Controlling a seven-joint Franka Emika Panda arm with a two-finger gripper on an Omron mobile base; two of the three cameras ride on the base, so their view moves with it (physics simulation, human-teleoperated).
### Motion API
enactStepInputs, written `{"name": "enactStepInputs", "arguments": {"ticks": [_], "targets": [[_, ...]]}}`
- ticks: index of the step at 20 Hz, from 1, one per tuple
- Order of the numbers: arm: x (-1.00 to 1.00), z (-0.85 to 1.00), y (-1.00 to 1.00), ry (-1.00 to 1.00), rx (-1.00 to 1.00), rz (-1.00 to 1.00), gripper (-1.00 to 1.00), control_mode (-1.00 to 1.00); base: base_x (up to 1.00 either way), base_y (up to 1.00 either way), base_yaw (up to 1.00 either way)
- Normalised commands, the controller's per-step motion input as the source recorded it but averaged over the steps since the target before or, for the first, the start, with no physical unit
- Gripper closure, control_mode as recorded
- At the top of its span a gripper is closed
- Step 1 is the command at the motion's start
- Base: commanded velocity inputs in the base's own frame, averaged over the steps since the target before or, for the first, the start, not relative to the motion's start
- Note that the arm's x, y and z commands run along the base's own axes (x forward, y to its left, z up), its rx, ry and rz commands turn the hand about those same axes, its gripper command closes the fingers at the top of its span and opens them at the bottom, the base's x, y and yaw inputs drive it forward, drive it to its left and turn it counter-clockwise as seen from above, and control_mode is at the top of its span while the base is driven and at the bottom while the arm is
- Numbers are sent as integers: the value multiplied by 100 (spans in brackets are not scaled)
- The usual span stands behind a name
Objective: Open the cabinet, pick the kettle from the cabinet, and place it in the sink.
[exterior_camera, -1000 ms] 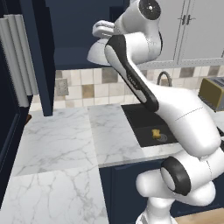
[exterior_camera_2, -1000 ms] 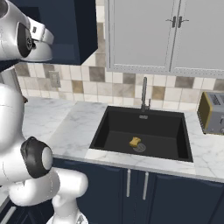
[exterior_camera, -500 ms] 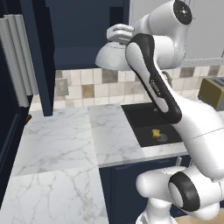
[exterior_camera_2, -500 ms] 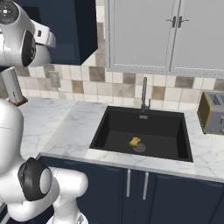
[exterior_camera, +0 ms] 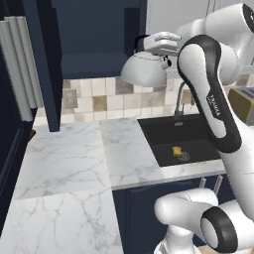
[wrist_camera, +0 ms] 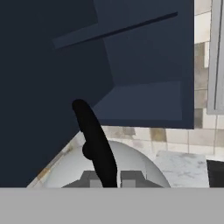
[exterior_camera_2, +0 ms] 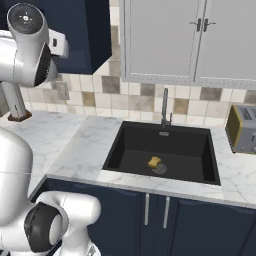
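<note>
Since a second ago my arm has carried the kettle (exterior_camera: 144,69) rightward, out of the open cabinet (exterior_camera: 94,39). Item: gripper (wrist_camera: 105,177), fingers clamped on the kettle's black handle (wrist_camera: 94,140). Kettle hangs in mid-air at 10 o'clock from the sink (exterior_camera: 198,134). Yellow sponge (exterior_camera_2: 154,162) in basin; toaster (exterior_camera_2: 244,129) at 3 o'clock.

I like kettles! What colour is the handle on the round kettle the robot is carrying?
Black: a thin arched handle over the dome-shaped white-silver kettle, clearest in the hand view.
</note>
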Motion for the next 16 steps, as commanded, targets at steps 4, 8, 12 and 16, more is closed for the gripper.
{"name": "enactStepInputs", "arguments": {"ticks": [4,8,12,16], "targets": [[-42,0,-34,0,0,20,100,-100,0,0,0],[-38,0,-37,0,0,23,100,-100,0,0,0],[-34,0,-40,0,0,25,100,-100,0,0,0],[-31,0,-43,0,0,27,100,-100,0,0,0]]}}
